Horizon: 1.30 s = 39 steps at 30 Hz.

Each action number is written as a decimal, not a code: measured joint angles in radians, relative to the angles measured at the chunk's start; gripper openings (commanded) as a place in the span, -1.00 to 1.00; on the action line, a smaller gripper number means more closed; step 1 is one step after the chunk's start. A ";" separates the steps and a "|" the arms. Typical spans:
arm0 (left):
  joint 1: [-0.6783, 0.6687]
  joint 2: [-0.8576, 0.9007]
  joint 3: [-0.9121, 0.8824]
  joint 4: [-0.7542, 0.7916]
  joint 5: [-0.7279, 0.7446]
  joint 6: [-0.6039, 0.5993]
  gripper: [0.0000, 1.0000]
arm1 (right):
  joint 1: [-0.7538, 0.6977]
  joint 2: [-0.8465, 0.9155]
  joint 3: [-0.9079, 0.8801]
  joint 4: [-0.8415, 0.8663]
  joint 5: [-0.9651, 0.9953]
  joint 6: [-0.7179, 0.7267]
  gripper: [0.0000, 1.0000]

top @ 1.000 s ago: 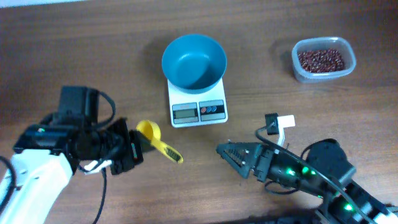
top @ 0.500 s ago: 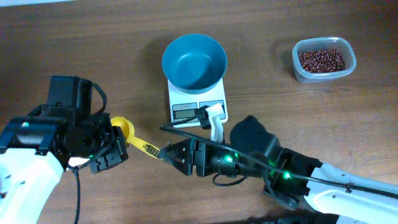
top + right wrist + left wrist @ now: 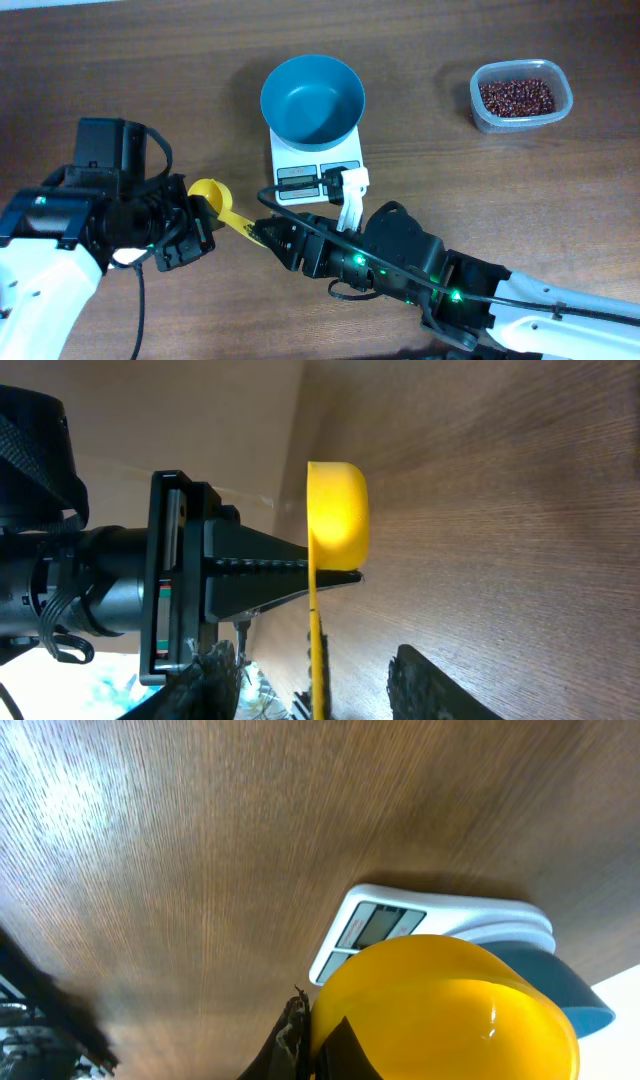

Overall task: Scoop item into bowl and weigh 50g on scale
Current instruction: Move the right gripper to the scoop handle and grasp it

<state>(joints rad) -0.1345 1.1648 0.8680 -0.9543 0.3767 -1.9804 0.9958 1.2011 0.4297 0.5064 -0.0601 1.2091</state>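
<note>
The teal-blue bowl stands empty on the white scale at the table's far middle. The reddish-brown beans lie in a clear tub at the far right. My left gripper is shut on a yellow scoop near its cup and holds it off the table. My right gripper is open, with its fingers on either side of the scoop's handle. In the right wrist view the handle runs between my right gripper's open fingers. The left wrist view shows the scoop's cup, scale and bowl.
The wooden table stretches around the scale. Both arms crowd the near middle, with the right arm's body lying just in front of the scale.
My right arm has swung from the near right to the scoop's handle. My left gripper has carried the scoop left and lifted it.
</note>
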 measured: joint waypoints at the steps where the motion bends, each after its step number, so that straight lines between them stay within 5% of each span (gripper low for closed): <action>1: 0.000 0.000 0.000 0.003 0.012 0.000 -1.00 | 0.000 0.000 0.000 0.000 0.004 -0.001 0.02; 23: -0.040 0.126 0.000 0.070 0.140 0.000 -1.00 | 0.062 0.102 0.002 0.068 0.156 0.003 -0.18; 28: -0.040 0.126 0.000 0.058 0.141 0.000 -1.00 | 0.062 0.102 0.004 0.095 0.149 0.005 -0.44; 39: -0.060 0.126 0.000 0.057 0.141 0.001 -1.00 | 0.063 0.102 0.004 0.089 0.149 0.006 -0.54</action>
<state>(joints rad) -0.1944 1.2907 0.8680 -0.8974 0.5175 -1.9793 1.0584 1.3029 0.4339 0.5957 0.0887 1.2156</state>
